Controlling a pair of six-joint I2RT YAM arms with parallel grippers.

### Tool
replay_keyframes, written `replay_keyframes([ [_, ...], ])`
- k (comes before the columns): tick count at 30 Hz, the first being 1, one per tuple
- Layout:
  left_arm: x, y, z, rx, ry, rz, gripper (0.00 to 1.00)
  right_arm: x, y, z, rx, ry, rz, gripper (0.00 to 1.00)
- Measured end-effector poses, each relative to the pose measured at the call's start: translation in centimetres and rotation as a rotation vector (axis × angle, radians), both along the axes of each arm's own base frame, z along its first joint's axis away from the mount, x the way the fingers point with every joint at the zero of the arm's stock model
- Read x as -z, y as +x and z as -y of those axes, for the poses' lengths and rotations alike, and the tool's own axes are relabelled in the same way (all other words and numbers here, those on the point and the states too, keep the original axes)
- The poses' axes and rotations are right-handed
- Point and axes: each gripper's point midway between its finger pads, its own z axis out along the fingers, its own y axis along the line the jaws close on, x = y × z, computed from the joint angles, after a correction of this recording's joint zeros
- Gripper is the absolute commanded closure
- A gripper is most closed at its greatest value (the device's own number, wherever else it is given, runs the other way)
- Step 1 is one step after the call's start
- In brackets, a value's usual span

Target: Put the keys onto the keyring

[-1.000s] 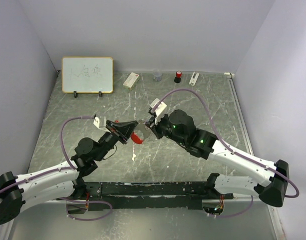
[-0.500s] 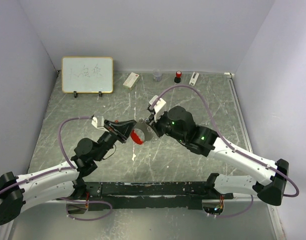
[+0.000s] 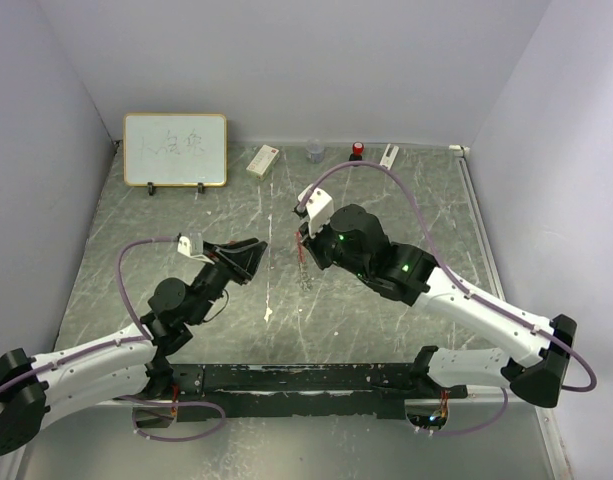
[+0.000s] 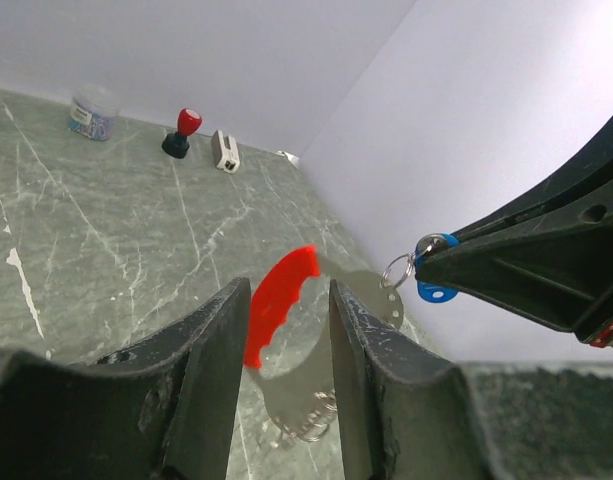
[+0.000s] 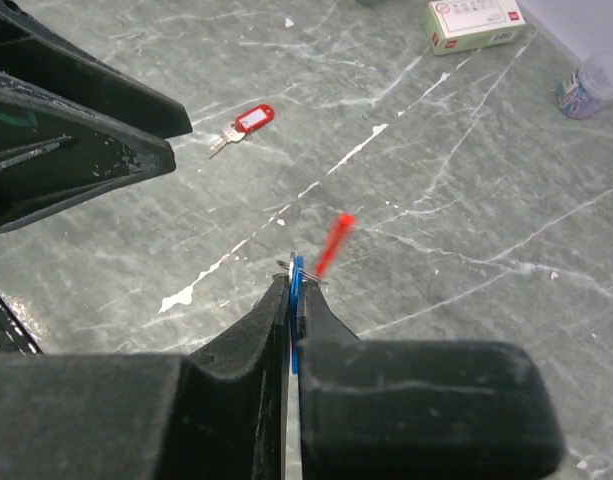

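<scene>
Left fingers [image 4: 216,370] parted, gripping nothing; keyring [image 4: 278,300] hangs loose beyond them, touching neither. Right fingers [image 5: 256,335] pinched tight on blue key [image 5: 297,285], apparently already threaded on the ring. Red key [image 5: 241,120] lies well beyond right fingertips, still to do.

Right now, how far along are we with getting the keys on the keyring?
Done, it seems: the blue key looks linked to the keyring, which hangs from it. In hand: the right gripper is shut on that blue key; the left gripper is open, holding nothing. Left: the red key lies loose on the table and has yet to go on.
</scene>
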Motion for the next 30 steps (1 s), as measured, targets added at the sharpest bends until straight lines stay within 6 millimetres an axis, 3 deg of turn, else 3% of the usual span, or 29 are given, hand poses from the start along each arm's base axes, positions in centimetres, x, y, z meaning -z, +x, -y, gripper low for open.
replay_keyframes([
  [8, 0.5, 0.0, 0.2, 0.005, 0.028, -0.001, 0.54, 0.1, 0.1, -0.1, 0.0, -0.025, -0.016, 1.0],
  [14, 1.5, 0.0, 1.6, 0.058, 0.103, 0.006, 0.56, 0.4, 0.2, -0.3, -0.003, -0.052, -0.028, 1.0],
  [30, 0.2, -0.1, 3.1, 0.111, 0.177, 0.083, 0.57, 1.1, 0.2, -0.6, -0.037, -0.106, -0.034, 1.0],
])
